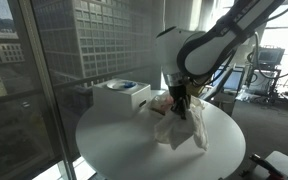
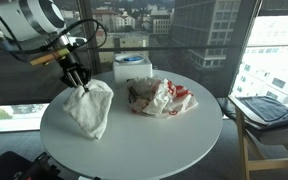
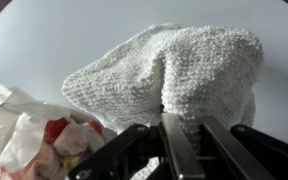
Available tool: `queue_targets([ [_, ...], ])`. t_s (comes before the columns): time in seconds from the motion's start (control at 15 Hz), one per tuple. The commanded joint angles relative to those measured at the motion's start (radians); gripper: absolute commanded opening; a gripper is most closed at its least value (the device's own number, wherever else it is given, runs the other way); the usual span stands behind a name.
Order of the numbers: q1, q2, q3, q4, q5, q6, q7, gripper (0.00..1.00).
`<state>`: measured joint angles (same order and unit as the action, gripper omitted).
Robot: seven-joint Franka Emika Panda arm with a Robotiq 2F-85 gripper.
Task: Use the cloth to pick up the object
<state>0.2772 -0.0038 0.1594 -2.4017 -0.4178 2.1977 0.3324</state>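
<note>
My tool (image 2: 79, 84) is clenched on the white cloth (image 2: 90, 110), pinching a gathered fold at its top so the rest hangs down as a loose pouch whose lower edge rests on the round white surface (image 2: 134, 145). I hold it by that peak because a draped cloth can be lowered over something and closed round it, which a flat one cannot. In the wrist view the tool's two jaws stand a little apart, with the towelling (image 3: 174, 75) pinched between them. The object I take to be the target is the crumpled white and red wrapper (image 2: 162, 97), which lies just in front of the white box (image 2: 134, 68) near the middle of the surface. The cloth sits farther from the box than the wrapper does, beside it but apart from it in that exterior view. Nothing is wrapped yet, I judge, so the cloth has to be carried toward the box and settled over the wrapper. The wrapper looks light and springy, so it may slide away rather than be gathered
</note>
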Motion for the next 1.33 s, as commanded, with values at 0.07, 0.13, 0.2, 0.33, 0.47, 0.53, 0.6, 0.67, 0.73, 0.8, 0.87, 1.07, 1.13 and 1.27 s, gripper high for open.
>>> queue_targets([
  [0.07,-0.01,-0.26,0.082,0.006,-0.093,-0.1,0.044,0.08],
  [0.13,-0.012,-0.301,0.1,0.022,-0.096,-0.114,0.044,0.08],
  [0.2,-0.015,-0.346,0.117,0.033,-0.106,-0.122,0.038,0.08],
  [0.33,-0.015,-0.421,0.146,0.074,-0.096,-0.147,0.008,0.08],
  [0.47,-0.023,-0.451,0.16,0.124,-0.083,-0.161,-0.025,0.09],
  [0.53,-0.031,-0.452,0.159,0.14,-0.081,-0.155,-0.039,0.09],
  [0.6,-0.035,-0.45,0.149,0.145,-0.072,-0.136,-0.06,0.09],
  [0.67,-0.04,-0.437,0.133,0.143,-0.055,-0.115,-0.078,0.09],
  [0.73,-0.044,-0.426,0.117,0.136,-0.04,-0.085,-0.093,0.09],
  [0.8,-0.047,-0.407,0.094,0.122,-0.011,-0.041,-0.116,0.08],
  [0.87,-0.051,-0.386,0.078,0.113,0.017,-0.01,-0.138,0.08],
  [1.07,-0.064,-0.293,0.023,0.077,0.125,0.122,-0.219,0.08],
  [1.13,-0.069,-0.257,0.016,0.063,0.15,0.158,-0.238,0.08],
  [1.27,-0.081,-0.193,0.009,0.038,0.18,0.19,-0.272,0.08],
])
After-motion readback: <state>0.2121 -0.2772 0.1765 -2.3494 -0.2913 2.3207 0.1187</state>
